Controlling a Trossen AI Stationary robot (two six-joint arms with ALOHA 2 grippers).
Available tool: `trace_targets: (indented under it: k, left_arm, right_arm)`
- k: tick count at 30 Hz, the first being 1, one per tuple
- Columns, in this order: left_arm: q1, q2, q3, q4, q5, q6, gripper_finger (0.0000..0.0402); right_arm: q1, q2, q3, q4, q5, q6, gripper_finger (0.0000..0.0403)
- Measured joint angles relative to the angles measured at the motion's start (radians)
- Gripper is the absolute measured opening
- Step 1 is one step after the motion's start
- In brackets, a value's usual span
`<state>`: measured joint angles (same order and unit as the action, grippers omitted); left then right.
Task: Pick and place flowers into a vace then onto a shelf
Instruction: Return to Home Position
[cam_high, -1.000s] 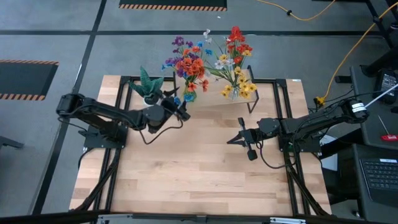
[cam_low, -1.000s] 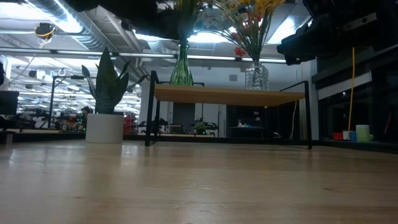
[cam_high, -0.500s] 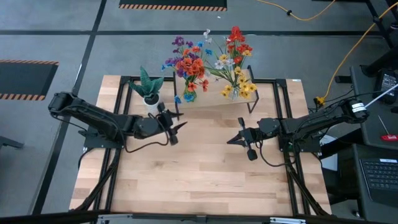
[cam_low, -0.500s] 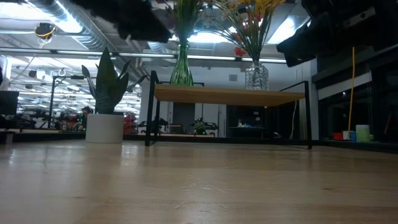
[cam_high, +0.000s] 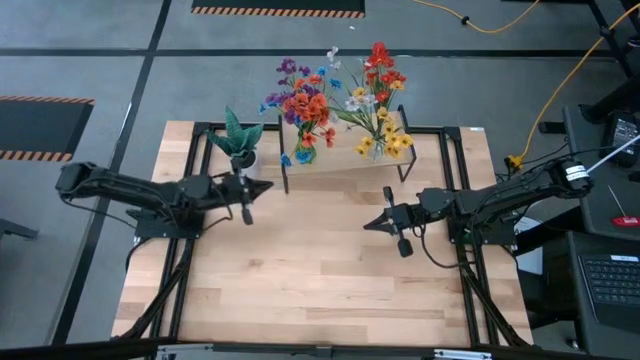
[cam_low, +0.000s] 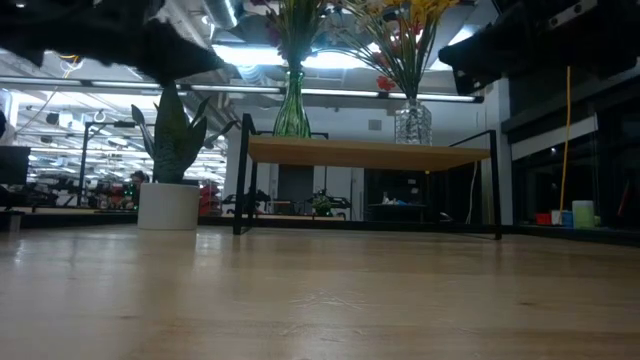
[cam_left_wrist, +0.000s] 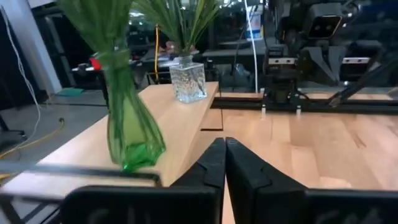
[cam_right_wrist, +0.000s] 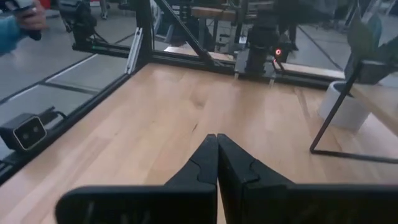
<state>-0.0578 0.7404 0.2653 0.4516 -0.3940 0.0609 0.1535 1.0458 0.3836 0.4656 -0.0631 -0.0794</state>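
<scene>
Flowers (cam_high: 335, 95) in green vase (cam_low: 291, 110) and clear vase (cam_low: 411, 125), both on shelf (cam_low: 370, 152): placement looks done. Left gripper (cam_high: 258, 187) near shelf corner, right gripper (cam_high: 372, 224) mid-table. Jaws of all 2 closed, empty: nothing left to carry.

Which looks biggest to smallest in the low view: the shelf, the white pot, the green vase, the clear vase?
1. The shelf, clearly largest.
2. The white pot and the green vase look close: pot wider, vase taller, so unranked.
3. The clear vase, smallest.
</scene>
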Motion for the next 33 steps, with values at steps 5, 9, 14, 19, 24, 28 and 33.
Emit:
trace_targets:
  k: [5,9,14,19,24,28,33]
  left_arm:
    - [0.015,-0.171,-0.130,0.022,0.005,-0.023,0.0001]
    - [0.012,-0.288,-0.222,0.071,0.009,-0.020,0.0003]
    - [0.012,-0.398,-0.257,0.007,-0.011,-0.022,0.0001]
    - [0.011,-0.444,-0.257,-0.023,-0.012,-0.015,0.0002]
    - [0.019,-0.458,-0.257,-0.022,-0.018,0.028,0.0002]
    - [0.032,-0.465,-0.257,-0.033,-0.058,0.031,0.0001]
    - [0.050,-0.465,-0.257,-0.043,-0.074,0.022,0.0003]
  right_arm:
    - [-0.021,-0.009,0.000,0.021,-0.001,0.011,0.0002]
    - [-0.046,-0.051,0.000,0.013,-0.001,0.023,0.0002]
    - [-0.075,-0.149,0.000,-0.054,-0.016,0.004,0.0002]
    - [-0.109,-0.327,0.000,-0.224,-0.017,-0.012,0.0002]
    - [-0.139,-0.551,0.000,-0.416,-0.017,-0.056,0.0002]
    - [-0.139,-0.695,0.000,-0.547,-0.018,-0.033,0.0002]
    - [-0.139,-0.806,-0.037,-0.595,-0.020,0.021,0.0002]
